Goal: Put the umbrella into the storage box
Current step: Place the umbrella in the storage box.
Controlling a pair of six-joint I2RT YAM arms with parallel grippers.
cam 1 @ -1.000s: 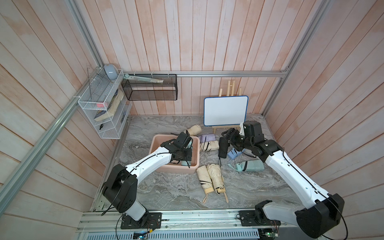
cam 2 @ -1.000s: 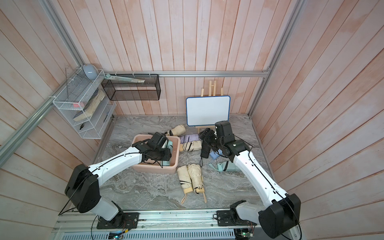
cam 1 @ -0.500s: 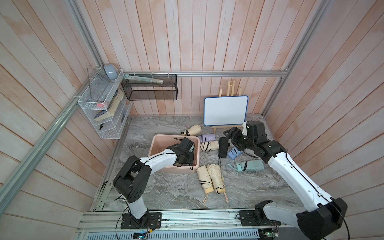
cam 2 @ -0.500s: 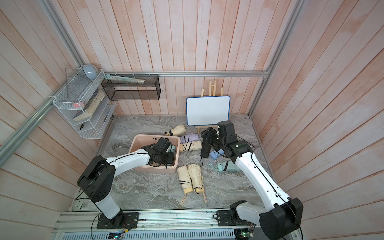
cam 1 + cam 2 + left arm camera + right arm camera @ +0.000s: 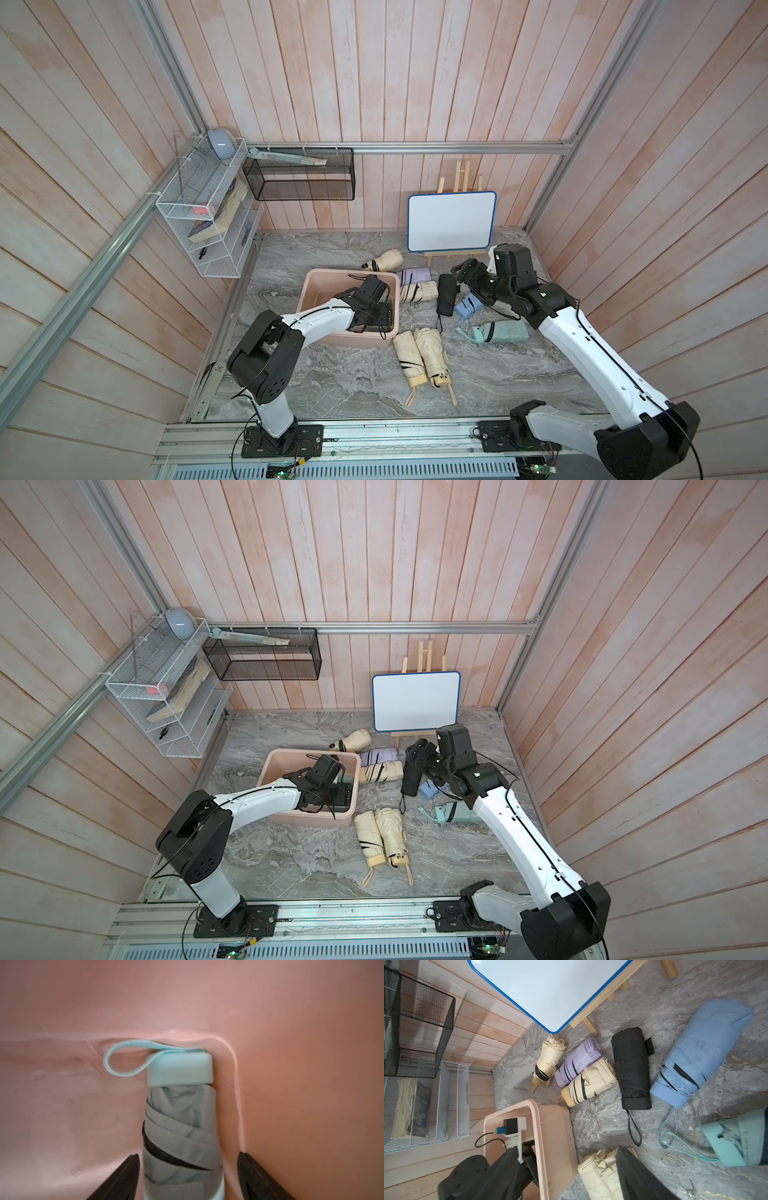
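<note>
The pale pink storage box (image 5: 311,286) (image 5: 269,769) stands left of middle on the marble floor. My left gripper (image 5: 380,316) (image 5: 343,795) reaches down inside it at its right side. In the left wrist view a folded grey umbrella (image 5: 182,1126) with a mint cap and loop lies on the box floor against a corner of the wall (image 5: 187,1001). My left gripper (image 5: 188,1155) stands open astride it, with a gap on one side. My right gripper (image 5: 461,270) (image 5: 566,1149) hovers open and empty over the floor near a black umbrella (image 5: 446,293) (image 5: 631,1068).
Several folded umbrellas lie on the floor right of the box: blue (image 5: 467,305), mint (image 5: 500,332), lilac (image 5: 415,275) and a cream pair (image 5: 419,353). A whiteboard on an easel (image 5: 452,222) stands at the back. A white wire rack (image 5: 208,224) and black mesh basket (image 5: 299,178) hang on the walls.
My left gripper sank deeper into the box and its jaws spread, letting go of the grey umbrella. The left elbow swung in towards the box. The right arm barely shifted.
</note>
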